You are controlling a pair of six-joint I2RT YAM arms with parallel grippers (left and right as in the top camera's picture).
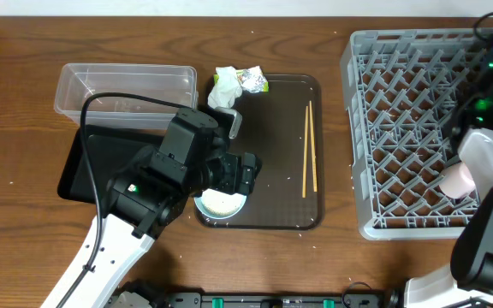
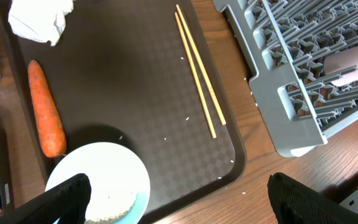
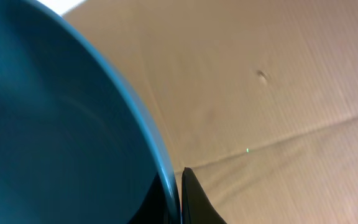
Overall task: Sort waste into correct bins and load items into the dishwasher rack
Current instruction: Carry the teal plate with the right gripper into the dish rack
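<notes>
My left gripper [image 2: 179, 202] is open and hangs high over the front of the brown serving tray, with one finger over the white bowl [image 2: 98, 183]. The bowl holds rice and also shows in the overhead view [image 1: 221, 205]. An orange carrot [image 2: 45, 115] lies just behind the bowl. The crumpled tissue [image 1: 225, 85] and the green-and-silver wrapper [image 1: 253, 81] lie at the tray's back edge. The chopsticks [image 1: 309, 150] lie on its right side. My right gripper [image 3: 178, 193] is shut on the rim of the blue plate [image 3: 55, 124]. A pink cup [image 1: 458, 180] lies in the grey rack [image 1: 418, 128]. The blue cup is out of view.
The clear tub [image 1: 127, 90] stands at the back left, and the black tray [image 1: 101, 162] lies in front of it, partly under my left arm. The brown serving tray [image 1: 281, 128] fills the middle. A few rice grains [image 2: 166, 139] lie on it. My right arm [image 1: 486, 158] is above the rack's right side.
</notes>
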